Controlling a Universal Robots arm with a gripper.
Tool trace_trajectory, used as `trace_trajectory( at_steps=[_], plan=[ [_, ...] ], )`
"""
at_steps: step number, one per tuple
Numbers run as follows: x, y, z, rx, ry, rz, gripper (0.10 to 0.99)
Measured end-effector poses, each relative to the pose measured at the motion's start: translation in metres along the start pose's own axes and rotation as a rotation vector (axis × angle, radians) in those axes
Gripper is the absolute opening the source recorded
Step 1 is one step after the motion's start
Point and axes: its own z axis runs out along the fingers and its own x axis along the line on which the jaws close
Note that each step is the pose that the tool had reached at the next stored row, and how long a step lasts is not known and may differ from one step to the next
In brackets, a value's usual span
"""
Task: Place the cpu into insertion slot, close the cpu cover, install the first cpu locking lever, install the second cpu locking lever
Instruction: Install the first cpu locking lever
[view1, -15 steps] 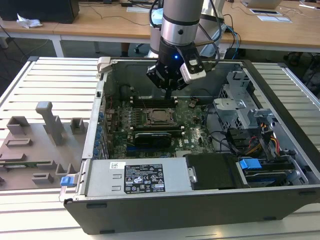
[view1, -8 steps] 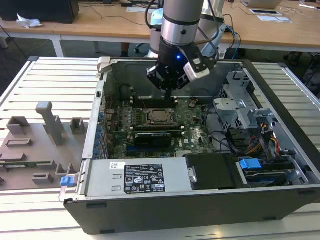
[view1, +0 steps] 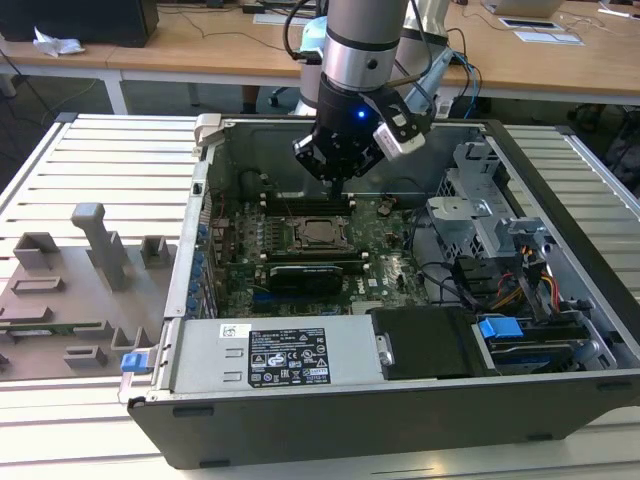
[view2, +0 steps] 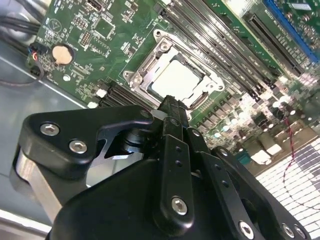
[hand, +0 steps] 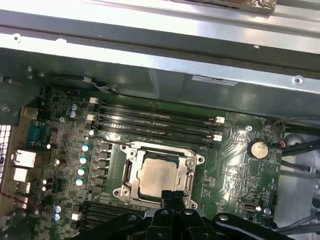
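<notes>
The cpu (hand: 159, 175) lies flat in the insertion slot (hand: 131, 156), its pale metal top facing up, amid the green motherboard (hand: 235, 175). The metal cover frame (view2: 145, 67) lies down around the chip's edges. In the exterior view the cpu (view1: 320, 232) sits in the middle of the open computer case, and my gripper (view1: 335, 172) hangs a little above it, toward the case's back wall. Both wrist views show the black fingertips (hand: 172, 196) pressed together with nothing between them, just off one side of the slot. My gripper (view2: 172, 104) hovers clear of the cpu (view2: 177, 80).
Long black memory slots (hand: 155, 122) run beside the socket, and a coin battery (hand: 258, 148) sits near it. In the exterior view a power supply (view1: 285, 358) fills the case front, a drive cage with cables (view1: 500, 250) stands at the right, and a grey fixture tray (view1: 70, 290) lies outside at the left.
</notes>
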Motion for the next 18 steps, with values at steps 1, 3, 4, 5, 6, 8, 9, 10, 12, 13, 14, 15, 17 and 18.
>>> trace_trajectory(
  at_steps=[1,3,4,5,6,8,9,10,12,13,14,15,17,18],
  plan=[
    [0.0,0.0,0.0,0.0,0.0001,0.0,0.106],
    [0.0,0.0,0.0,0.0,0.0001,-0.001,0.106],
    [0.0006,0.0001,0.0,0.0,0.0002,-0.001,0.106],
    [0.0019,0.0004,0.0001,0.0,0.0002,-0.001,0.106],
    [0.006,0.0011,0.0004,0.0,0.0001,-0.001,0.106],
    [0.0153,0.0028,0.0012,0.0,0.0,-0.001,0.106],
    [0.0184,0.0035,0.0013,0.0,0.0,-0.001,0.106],
    [0.0232,0.0048,0.0015,0.0,0.0001,-0.001,0.106],
    [0.0325,0.0084,0.0022,0.001,0.0001,0.0,0.106],
    [0.0354,0.0099,0.0025,0.001,0.0002,0.0,0.106],
    [0.0378,0.011,0.0029,0.001,0.0002,0.0,0.106],
    [0.0414,0.0126,0.0037,0.002,0.0003,0.0,0.106],
    [0.0482,0.0149,0.006,0.004,0.0005,0.003,0.106],
    [0.0501,0.0153,0.0069,0.005,0.0006,0.005,0.106]
  ],
)
